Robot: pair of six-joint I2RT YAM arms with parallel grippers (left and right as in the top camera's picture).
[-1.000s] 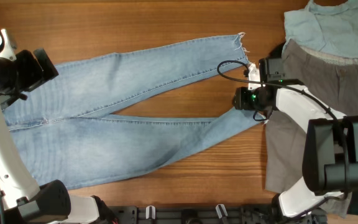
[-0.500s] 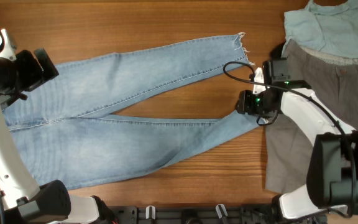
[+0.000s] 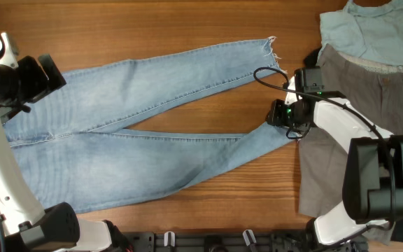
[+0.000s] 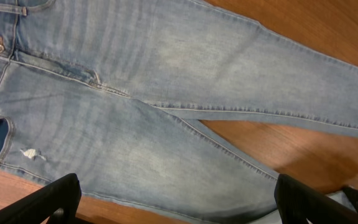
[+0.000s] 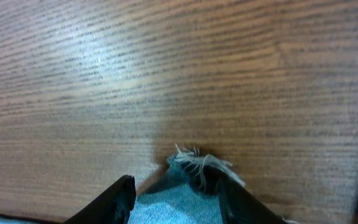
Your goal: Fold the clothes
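Fingers (image 5: 120,198) of the right gripper (image 5: 178,194) are standing partly apart at the bottom of the right wrist view, one on each side of the frayed hem (image 5: 197,163) of the jeans (image 3: 138,133). I cannot tell if they are squeezing the cloth. They are sitting low by the wood, likely so they can grab that leg end and carry it over.

Fingers (image 4: 51,199) of the left gripper (image 4: 176,186) are standing spread wide in the bottom corners of the left wrist view. They are holding nothing and hanging over the top of the legs, maybe to grab or pin that end.

On the table (image 3: 187,28), the jeans are lying flat across the left and middle of the overhead view, legs pointing right in a V, not yet folded. Grey trousers (image 3: 369,98) and a teal shirt (image 3: 369,31) are lying at the right edge, out of the way.
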